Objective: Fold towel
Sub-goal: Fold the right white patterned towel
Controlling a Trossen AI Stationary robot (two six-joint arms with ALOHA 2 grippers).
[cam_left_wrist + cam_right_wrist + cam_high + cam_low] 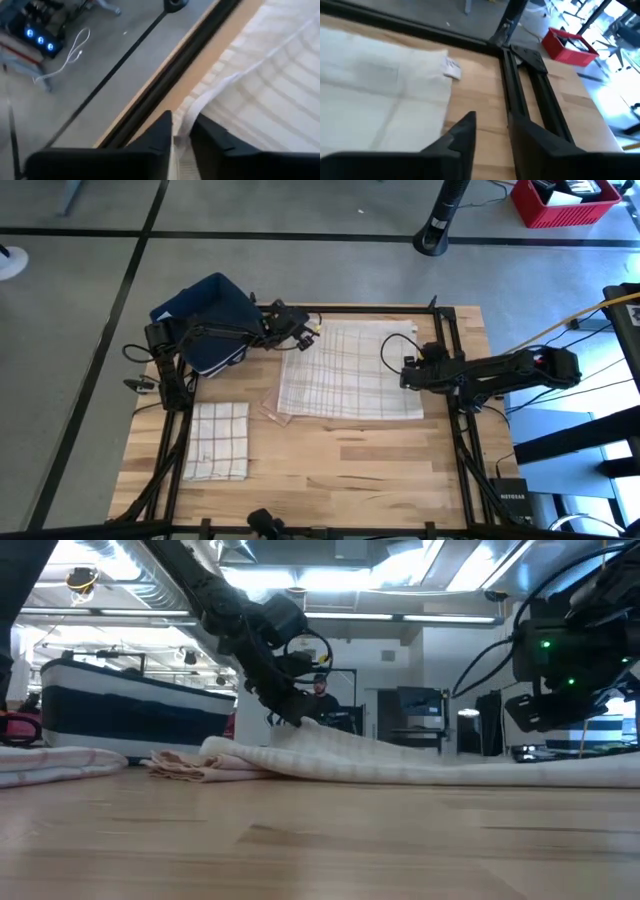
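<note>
Fabric lies in three spots across the wooden table (330, 455). On the left, toward the near edge, a small folded checked cloth (217, 440) rests flat, seemingly a finished piece set out of the way. Behind it, at the far left, sits a dark blue bin (205, 315), partly hanging over the table's edge, with the left arm reaching across it.

The left gripper (300, 332) is at the far-left corner of the towel (345, 370), the big plaid one spread in the middle of the table. In the left wrist view its fingers (155, 135) stand slightly apart with a strip of the towel's hem running up between them; whether they pinch it or have just let it go cannot be told. The low view shows the cloth rising in a hump under that gripper, which suggests the corner has been carried to this spot to lay a fold.

A crumpled pinkish scrap (272, 408) pokes out beside the towel's near-left corner.

The towel looks doubled already, its edges fairly square, with a small white tag (452, 69) at its far-right corner.

On the right, the right gripper (410, 373) hovers low just beside the towel's right edge. Its fingers (465, 131) are parted and empty, over bare wood, so it holds nothing and appears clear of the cloth.
</note>
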